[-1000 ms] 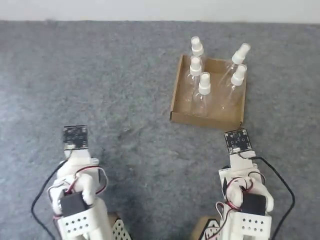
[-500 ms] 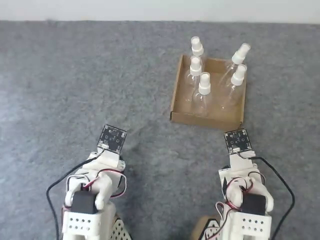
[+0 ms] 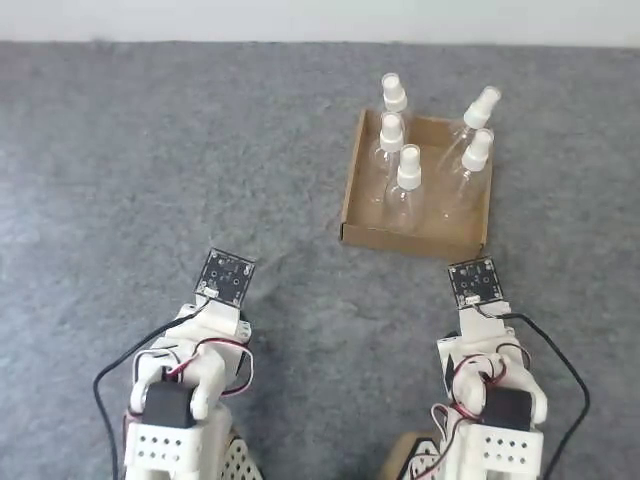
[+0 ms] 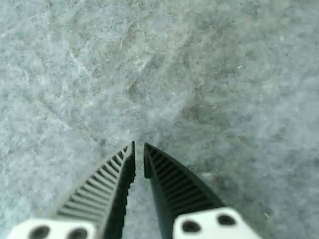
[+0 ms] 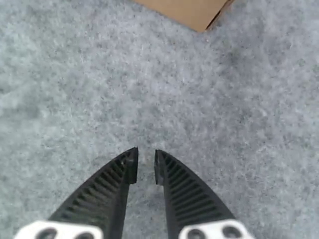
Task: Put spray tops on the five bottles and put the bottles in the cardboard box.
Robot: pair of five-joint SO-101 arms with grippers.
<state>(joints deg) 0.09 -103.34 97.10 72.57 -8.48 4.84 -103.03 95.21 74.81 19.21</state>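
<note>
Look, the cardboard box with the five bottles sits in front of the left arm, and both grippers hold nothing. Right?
Not quite. The cardboard box with the five bottles sits in front of the right arm, not the left, as the high view shows. The left gripper and the right gripper both hold nothing.

The end effector [image 5: 145, 167], nearly closed, hangs over grey carpet [image 5: 75, 74], cardboard box [image 5: 189, 10] beyond.
</note>
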